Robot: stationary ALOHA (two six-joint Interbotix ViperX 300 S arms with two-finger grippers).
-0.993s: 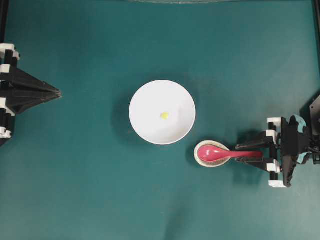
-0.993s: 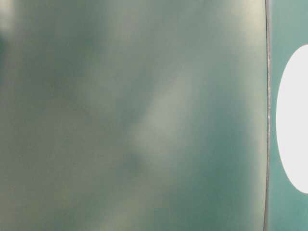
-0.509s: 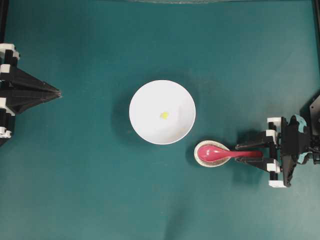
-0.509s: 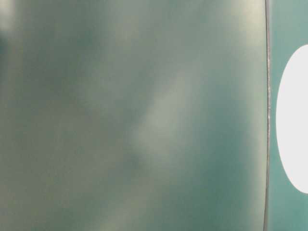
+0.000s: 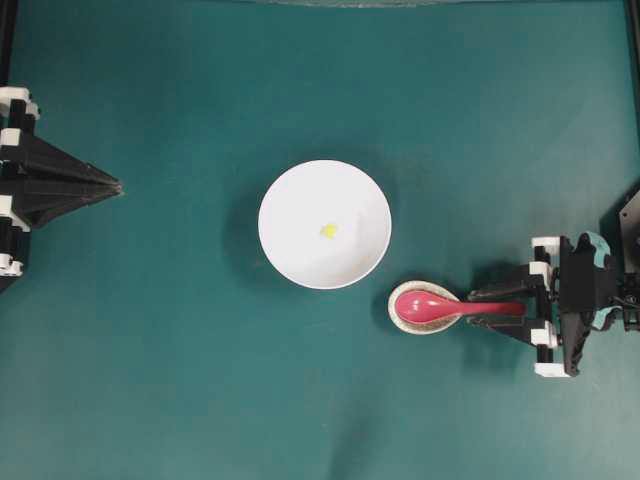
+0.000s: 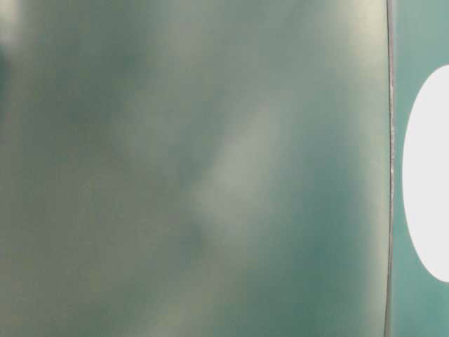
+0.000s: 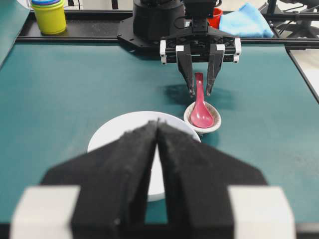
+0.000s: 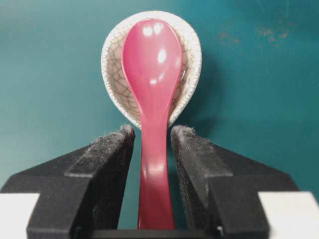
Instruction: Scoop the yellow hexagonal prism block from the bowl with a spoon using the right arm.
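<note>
Spoon between the right end effector's fingers; block in the bowl beyond.

The glossy pink-red spoon (image 8: 152,94) lies with its handle running back between the two fingers of the right end effector (image 8: 152,142), a narrow gap visible on each side, its deep oval scoop just ahead of the fingertips. The round white bowl (image 5: 325,225) sits upright, farther out past the scoop and off to one side. The tiny yellow block (image 5: 327,231) rests near the bowl's middle, well apart from the end effector.
</note>
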